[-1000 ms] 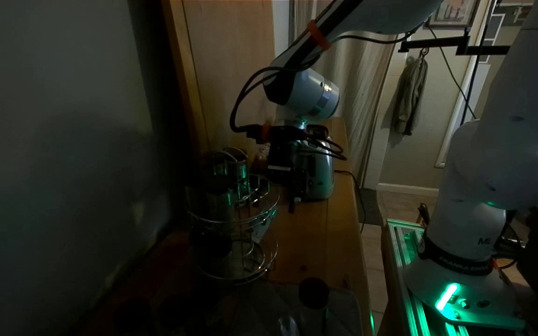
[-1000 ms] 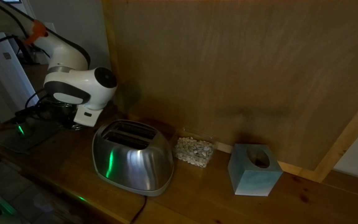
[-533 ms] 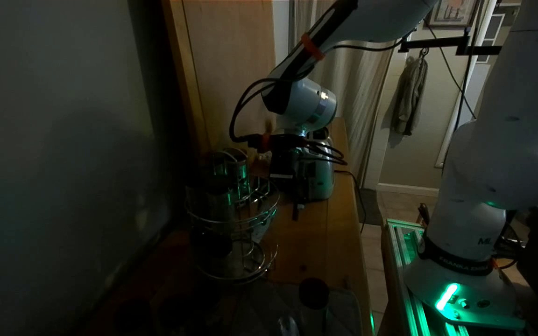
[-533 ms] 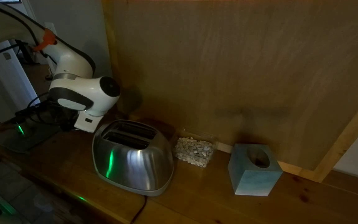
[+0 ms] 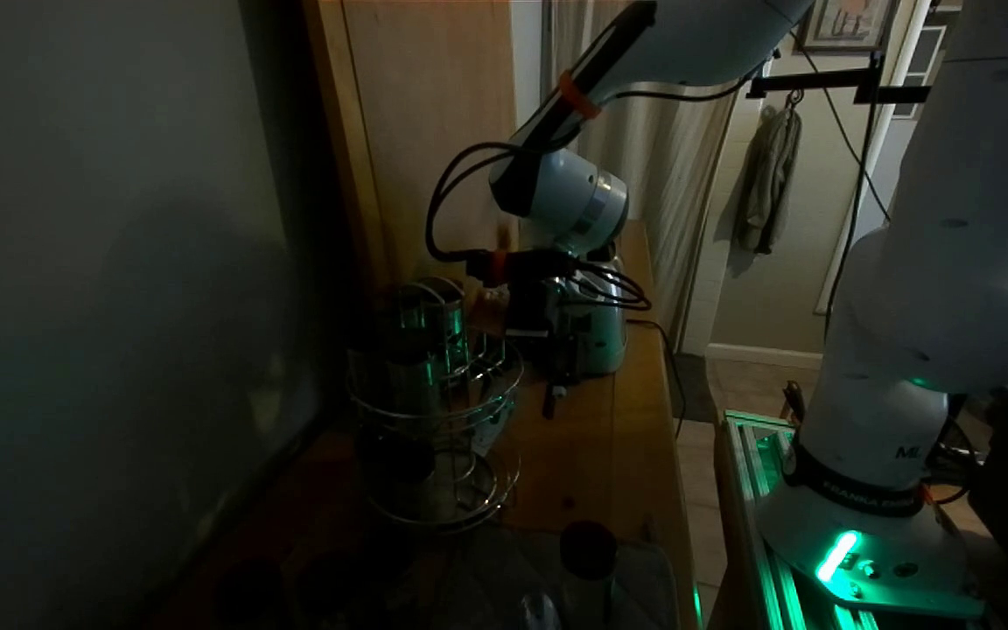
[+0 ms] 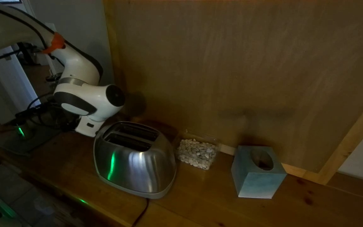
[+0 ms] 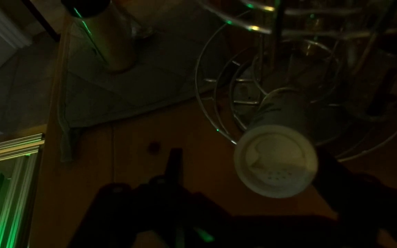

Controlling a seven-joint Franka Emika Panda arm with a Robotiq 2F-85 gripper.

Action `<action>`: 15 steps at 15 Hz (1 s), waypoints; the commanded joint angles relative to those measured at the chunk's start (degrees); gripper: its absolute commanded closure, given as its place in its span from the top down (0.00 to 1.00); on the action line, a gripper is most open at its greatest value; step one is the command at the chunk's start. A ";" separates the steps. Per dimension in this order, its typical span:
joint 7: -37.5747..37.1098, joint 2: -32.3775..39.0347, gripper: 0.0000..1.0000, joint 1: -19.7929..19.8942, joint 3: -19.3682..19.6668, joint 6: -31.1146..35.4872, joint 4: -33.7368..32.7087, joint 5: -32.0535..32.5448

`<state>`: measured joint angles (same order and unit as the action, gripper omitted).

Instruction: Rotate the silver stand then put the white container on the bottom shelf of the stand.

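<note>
Pincer (image 7: 250,155) apart; the container (image 7: 276,162), right of centre in the wrist view, seems on the bottom shelf (image 7: 217,130). Sideways drift could let the frame-right finger (image 7: 327,175), touching or nearly, topple it.

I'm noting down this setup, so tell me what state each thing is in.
Gripper: open
Container: lidded, not gripped
Stand: upright, loaded
Dark-topped jar: upright
Toaster: upright, uncovered
Clear box: holding pale pieces
Tissue box: upright, top open
Base light: lit green
Jacket: hanging
</note>
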<state>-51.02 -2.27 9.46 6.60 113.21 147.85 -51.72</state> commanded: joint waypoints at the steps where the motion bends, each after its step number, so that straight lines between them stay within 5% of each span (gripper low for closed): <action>1: 2.14 2.10 0.77 -0.19 0.83 -2.10 -1.72 -2.42; 3: 2.58 2.39 0.56 -0.17 0.94 -2.39 -1.88 -2.89; 11: 2.39 1.65 0.00 -0.26 1.14 -2.00 -2.30 -2.73; 13: 2.00 1.17 0.00 -0.28 1.12 -1.85 -2.62 -2.29; 14: 1.93 1.12 0.22 -0.29 1.11 -1.85 -2.80 -2.16; 15: 1.88 1.06 0.26 -0.27 1.12 -1.80 -2.93 -2.11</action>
<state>-49.31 -0.78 9.46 7.26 111.98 145.82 -53.66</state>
